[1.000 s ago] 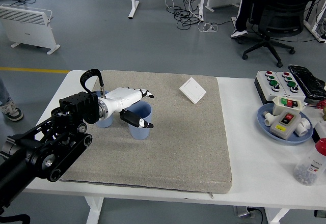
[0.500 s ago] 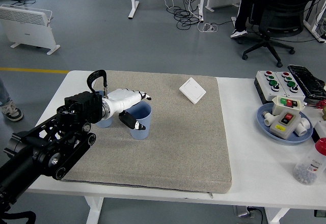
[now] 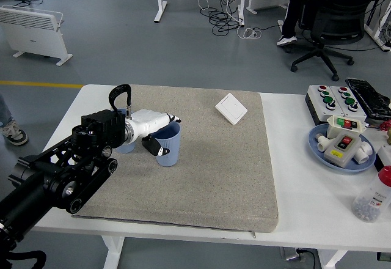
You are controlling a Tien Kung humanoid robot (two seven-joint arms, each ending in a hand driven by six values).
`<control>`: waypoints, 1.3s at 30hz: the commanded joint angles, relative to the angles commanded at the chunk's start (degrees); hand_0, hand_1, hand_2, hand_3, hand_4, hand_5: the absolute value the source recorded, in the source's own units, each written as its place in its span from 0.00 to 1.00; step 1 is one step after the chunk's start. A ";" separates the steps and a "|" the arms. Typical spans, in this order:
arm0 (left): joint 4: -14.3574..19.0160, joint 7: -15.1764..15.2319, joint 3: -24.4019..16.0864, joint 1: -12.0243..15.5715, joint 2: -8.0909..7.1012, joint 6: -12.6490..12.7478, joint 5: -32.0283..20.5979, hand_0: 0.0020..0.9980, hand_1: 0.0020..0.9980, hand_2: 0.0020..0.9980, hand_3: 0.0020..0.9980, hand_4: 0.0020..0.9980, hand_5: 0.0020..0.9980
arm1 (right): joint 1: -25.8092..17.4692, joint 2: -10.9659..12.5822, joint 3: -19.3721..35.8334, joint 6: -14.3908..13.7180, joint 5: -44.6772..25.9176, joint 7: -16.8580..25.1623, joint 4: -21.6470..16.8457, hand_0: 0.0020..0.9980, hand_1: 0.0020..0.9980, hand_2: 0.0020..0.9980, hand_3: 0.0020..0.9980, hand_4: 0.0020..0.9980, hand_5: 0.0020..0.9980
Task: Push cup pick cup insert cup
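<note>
Blue cup (image 3: 169,148) upright on grey mat (image 3: 214,171), left hand (image 3: 151,129) gripping its rim

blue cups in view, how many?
2. One blue cup stands on the grey mat, the left robot hand around its rim. A second cup sits behind the wrist, mostly hidden.
</note>
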State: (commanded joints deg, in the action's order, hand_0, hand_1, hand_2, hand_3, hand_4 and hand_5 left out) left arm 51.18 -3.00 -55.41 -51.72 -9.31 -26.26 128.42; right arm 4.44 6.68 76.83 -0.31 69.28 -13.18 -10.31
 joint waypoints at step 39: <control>1.92 2.89 0.03 1.52 -0.69 2.05 0.34 0.40 0.43 0.40 0.42 0.51 0.00 | -0.66 -0.06 -0.34 0.00 -0.36 0.10 0.00 0.70 0.59 0.61 0.54 0.11 0.43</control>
State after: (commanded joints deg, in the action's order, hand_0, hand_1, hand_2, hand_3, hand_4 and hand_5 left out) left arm 53.10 -0.10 -55.39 -50.20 -10.01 -24.21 128.75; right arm 3.77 6.62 76.49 -0.31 68.92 -13.07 -10.31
